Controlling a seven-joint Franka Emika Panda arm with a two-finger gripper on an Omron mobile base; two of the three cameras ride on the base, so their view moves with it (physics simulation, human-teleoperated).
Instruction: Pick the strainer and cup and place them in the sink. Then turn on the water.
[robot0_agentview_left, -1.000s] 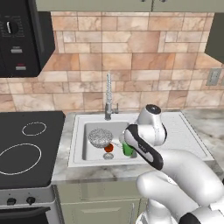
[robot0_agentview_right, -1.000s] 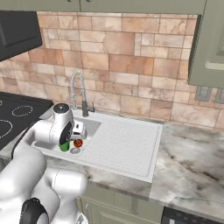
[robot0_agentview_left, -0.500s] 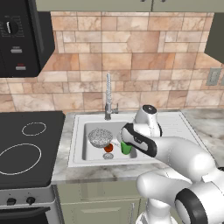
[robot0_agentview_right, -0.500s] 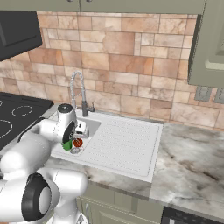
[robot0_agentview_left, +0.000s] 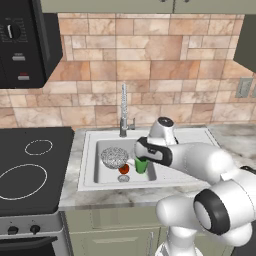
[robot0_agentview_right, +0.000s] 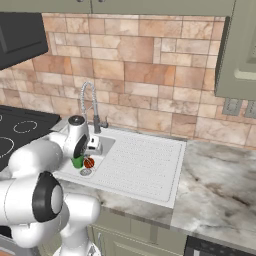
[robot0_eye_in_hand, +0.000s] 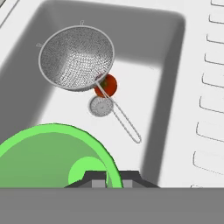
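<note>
So the gripper has its jaws pinched tight on the rim of the green cup, which hangs low inside the white sink. I'd let it down level near the drain and release it clear of the strainer lying in the basin. Count-wise: one cup, one strainer, one small red tomato, one chrome faucet.

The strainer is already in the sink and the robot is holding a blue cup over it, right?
Almost. The cup is bright green, not blue; the hand view shows it close up, with the end effector shut on its rim. The rest is right: the strainer already lies in the sink, and the cup hangs over the basin.
</note>
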